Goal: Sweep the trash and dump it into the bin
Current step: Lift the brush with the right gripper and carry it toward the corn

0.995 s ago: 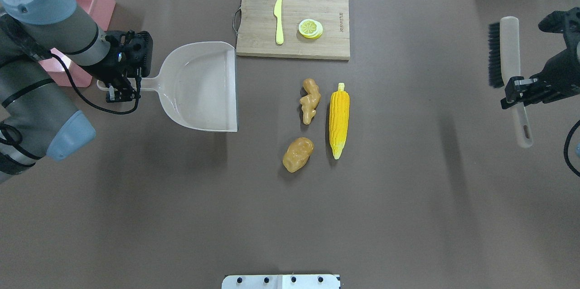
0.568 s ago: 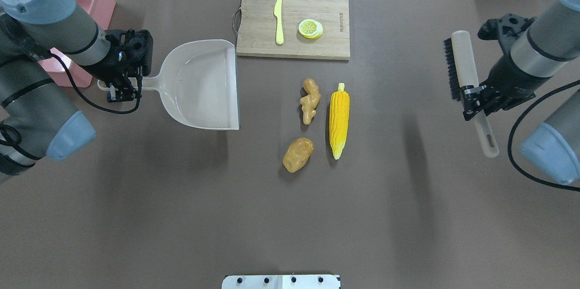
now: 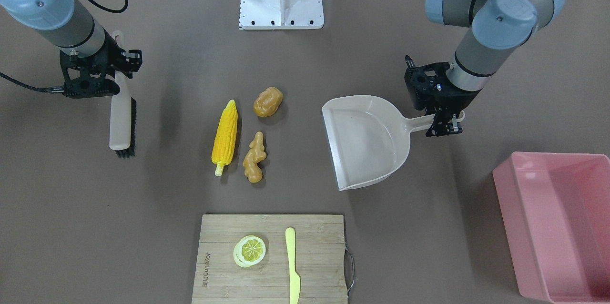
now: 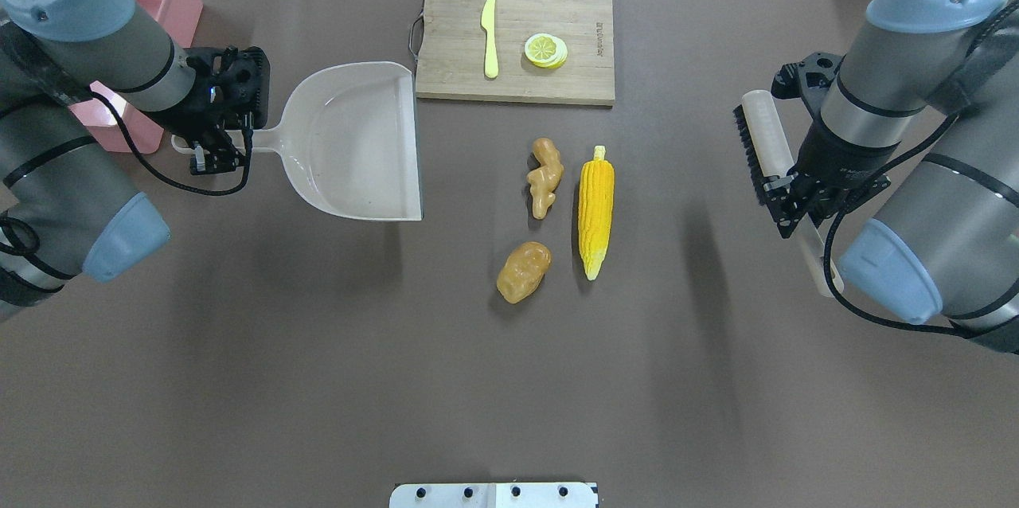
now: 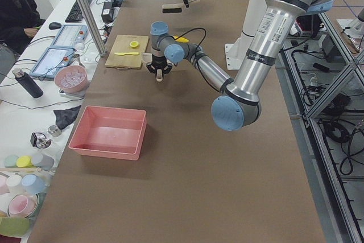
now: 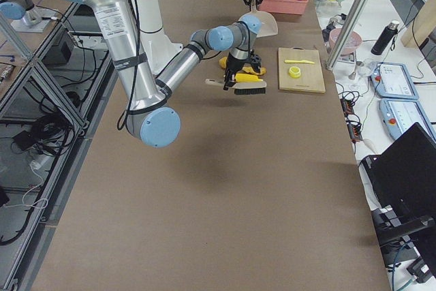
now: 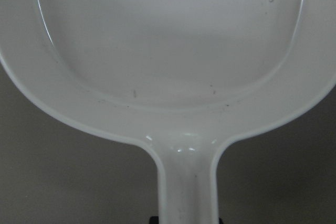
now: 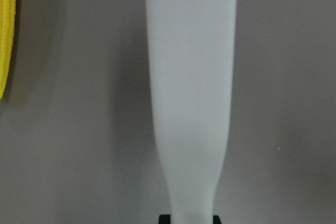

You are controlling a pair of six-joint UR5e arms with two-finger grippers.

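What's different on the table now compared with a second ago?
The right gripper carried its brush inward, toward the corn. The left gripper nudged its dustpan slightly away from the robot. The corn, ginger, potato and cutting board stayed put.

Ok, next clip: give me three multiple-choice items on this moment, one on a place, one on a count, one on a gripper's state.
1. The lemon slice lies: A on the cutting board; B in a bowl; C on a plate.
2. Toy foods lying between dustpan and brush: A two; B three; C five.
3. The right gripper is: A open and empty; B shut on the brush handle; C out of view.
Answers: 1 A, it sits on the wood beside the knife. 2 B, the corn, potato and ginger root. 3 B, it clamps the handle in the overhead view.
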